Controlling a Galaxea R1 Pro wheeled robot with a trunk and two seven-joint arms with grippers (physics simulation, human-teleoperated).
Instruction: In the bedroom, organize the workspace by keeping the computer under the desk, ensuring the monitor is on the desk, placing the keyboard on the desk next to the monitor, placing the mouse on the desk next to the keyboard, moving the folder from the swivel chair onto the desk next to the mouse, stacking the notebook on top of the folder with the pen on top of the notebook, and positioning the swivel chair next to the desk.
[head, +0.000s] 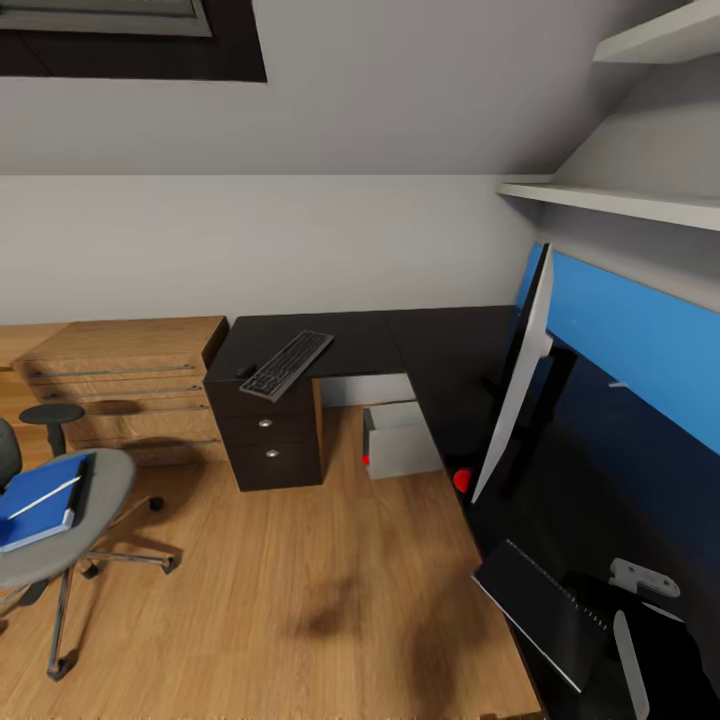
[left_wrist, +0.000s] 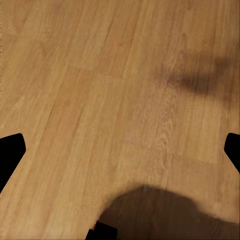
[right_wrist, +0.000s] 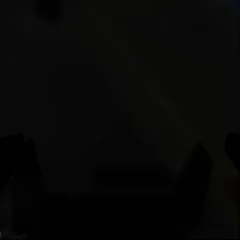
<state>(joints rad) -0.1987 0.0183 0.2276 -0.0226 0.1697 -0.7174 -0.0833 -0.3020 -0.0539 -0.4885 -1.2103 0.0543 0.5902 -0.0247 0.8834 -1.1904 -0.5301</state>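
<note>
The black desk (head: 420, 350) runs along the back wall and down the right side. On it, above the drawer unit (head: 268, 440), lies the keyboard (head: 288, 363), with a small dark shape at its left end that may be the mouse (head: 247, 372). The monitor (head: 522, 385) stands edge-on on the right wing, and the notebook (head: 540, 605) lies near the desk's front corner. Under the desk sits the computer (head: 400, 440). At the left, the swivel chair (head: 95, 500) carries the blue folder (head: 35, 505) with the white pen (head: 45, 496) on it. My left gripper (left_wrist: 122, 150) is open above the floor. My right gripper (right_wrist: 120, 150) is open over a dark surface.
A light wooden drawer chest (head: 130, 385) stands left of the desk against the wall. White shelves (head: 620, 203) hang above the blue back panel (head: 640, 340). Wooden floor (head: 330, 580) stretches between the chair and the desk. White parts of my right arm (head: 640, 578) show over the desk's near end.
</note>
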